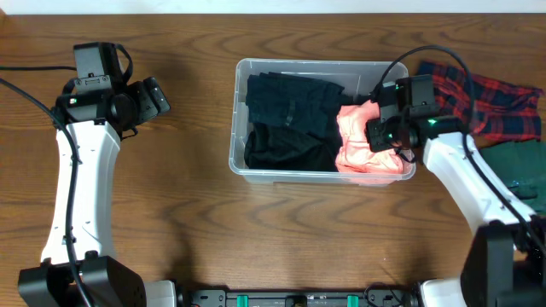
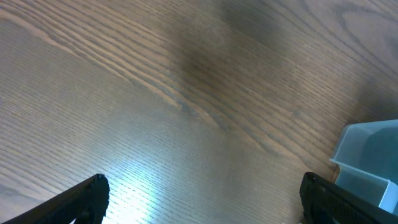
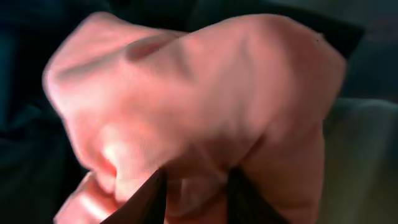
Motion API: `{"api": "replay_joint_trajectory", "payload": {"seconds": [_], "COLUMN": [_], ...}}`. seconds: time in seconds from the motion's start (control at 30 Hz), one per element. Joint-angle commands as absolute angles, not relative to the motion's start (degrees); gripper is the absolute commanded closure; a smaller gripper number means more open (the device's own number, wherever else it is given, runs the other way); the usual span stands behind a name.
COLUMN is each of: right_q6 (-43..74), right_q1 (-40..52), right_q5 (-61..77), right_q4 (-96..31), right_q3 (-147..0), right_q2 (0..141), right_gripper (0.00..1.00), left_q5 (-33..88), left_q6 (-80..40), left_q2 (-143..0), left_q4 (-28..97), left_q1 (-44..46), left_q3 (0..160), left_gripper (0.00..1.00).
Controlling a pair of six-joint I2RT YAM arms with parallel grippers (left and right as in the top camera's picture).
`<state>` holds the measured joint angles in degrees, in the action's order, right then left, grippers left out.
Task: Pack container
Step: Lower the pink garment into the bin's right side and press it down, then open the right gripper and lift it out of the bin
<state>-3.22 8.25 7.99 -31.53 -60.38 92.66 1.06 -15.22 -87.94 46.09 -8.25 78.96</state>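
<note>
Tucking a pink garment (image 1: 363, 147) into the container (image 1: 290, 175), which sits mid-bench (image 1: 188, 213) with dark clothes (image 1: 290, 111) inside, the right fingers (image 3: 148, 202) seem clamped on a fold. The left fingers (image 2: 81, 200) stand wide apart, idle. Next calls for releasing, lifting clear, then fetching the plaid cloth (image 1: 495, 98).

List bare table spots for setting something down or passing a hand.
Free: table between left arm and the container; the strip between the container and the arms' bases. Crowded: right side, with plaid cloth, green cloth and right arm. The container is full: dark clothes, pink cloth pinched by right tool.
</note>
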Motion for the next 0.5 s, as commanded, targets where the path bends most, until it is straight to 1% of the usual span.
{"api": "replay_joint_trajectory", "payload": {"seconds": [0.0,0.13,0.27,0.33,0.43,0.47], "right_q6": [-3.9,-3.9,-2.8,-1.5,1.9,3.6], "right_q1": [9.1,9.1,9.1,9.0,8.4,7.9], "right_q5": [6.8,6.9,6.9,6.9,5.5,4.0], "right_q4": [-31.6,-31.7,-32.5,-32.6,-32.8,-33.3], "right_q3": [-61.1,-61.4,-62.5,-62.7,-62.7,-62.7], "right_q2": [95.5,95.1,90.8,87.7,81.7,79.7], "right_gripper": [0.70,0.71,0.71,0.68,0.58,0.57], "left_q5": [0.2,0.2,0.2,0.2,0.2,0.2], "left_q6": [-15.3,-15.3,-15.3,-15.3,-15.3,-15.3], "left_q2": [-87.5,-87.5,-87.5,-87.5,-87.5,-87.5], "left_q4": [46.2,46.2,46.2,46.2,46.2,46.2], "left_q1": [-8.4,-8.4,-8.4,-8.4,-8.4,-8.4], "left_q3": [79.2,79.2,79.2,79.2,79.2,79.2], "left_gripper": [0.02,0.02,0.02,0.02,0.02,0.02]}}
